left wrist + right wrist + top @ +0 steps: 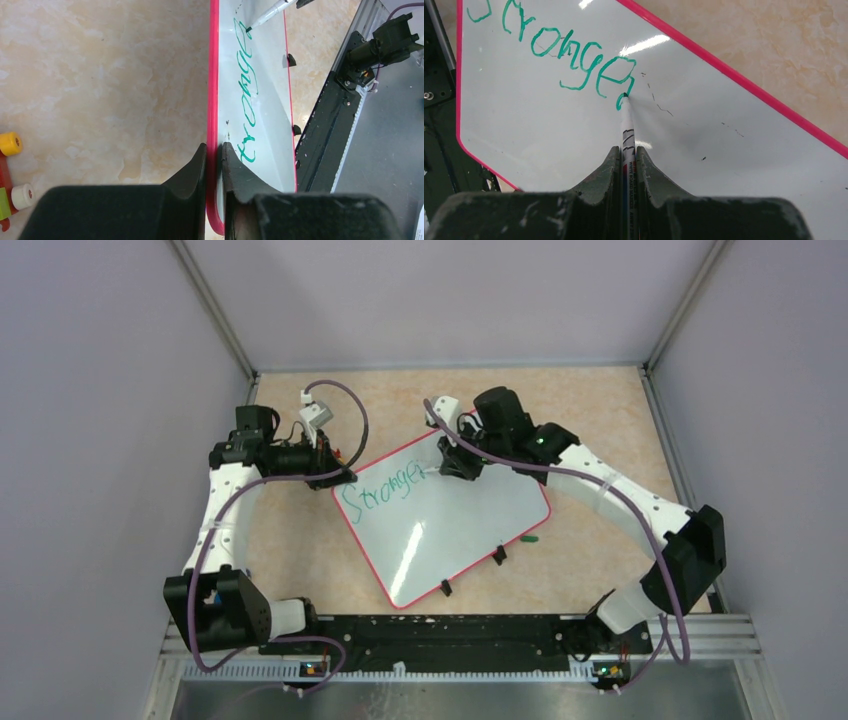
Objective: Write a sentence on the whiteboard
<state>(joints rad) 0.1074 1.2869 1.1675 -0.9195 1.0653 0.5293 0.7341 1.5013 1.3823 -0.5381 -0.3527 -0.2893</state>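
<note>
Whiteboard (460, 530) edge in left fingers (192, 170); marker (626, 125) tip touches sentence (388, 490); blank below.

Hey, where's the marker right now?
The marker is clamped in the right gripper, its tip touching the whiteboard at the last letter of the green writing, near the middle of the board's far edge in the top view.

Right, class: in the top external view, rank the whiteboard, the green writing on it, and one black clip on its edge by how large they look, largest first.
1. whiteboard
2. green writing
3. black clip, clearly the smallest
</note>
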